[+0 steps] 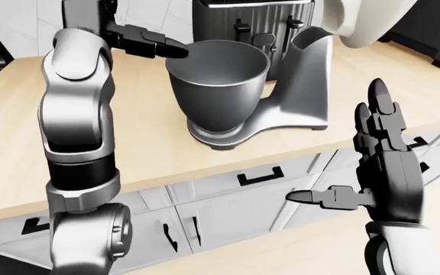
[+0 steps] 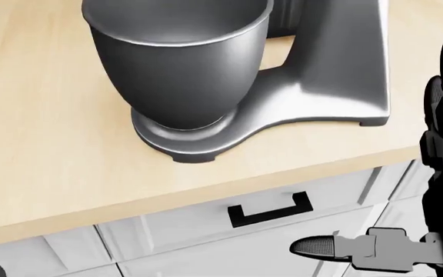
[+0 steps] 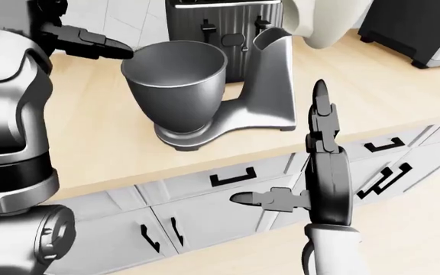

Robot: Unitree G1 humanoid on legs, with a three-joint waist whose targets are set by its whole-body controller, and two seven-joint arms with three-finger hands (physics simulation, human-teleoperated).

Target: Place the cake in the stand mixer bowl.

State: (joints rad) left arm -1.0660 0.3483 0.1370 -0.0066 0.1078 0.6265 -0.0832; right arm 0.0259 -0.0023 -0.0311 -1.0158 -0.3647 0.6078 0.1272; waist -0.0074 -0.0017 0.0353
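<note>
Kitchen: wood counter (image 1: 151,143), white drawers (image 1: 243,180), stand mixer (image 1: 281,97).

Left arm (image 1: 74,109): glossy silver rounded shells, black band below the elbow, round silver joint cap beneath. Left hand (image 1: 147,44): black segmented fingers. Right hand (image 1: 388,166): dark grey palm, black tapered fingers, grey-jointed thumb, white cuff below.

Upright grey stand mixer bowl (image 1: 218,86) on its base, cake unseen
</note>
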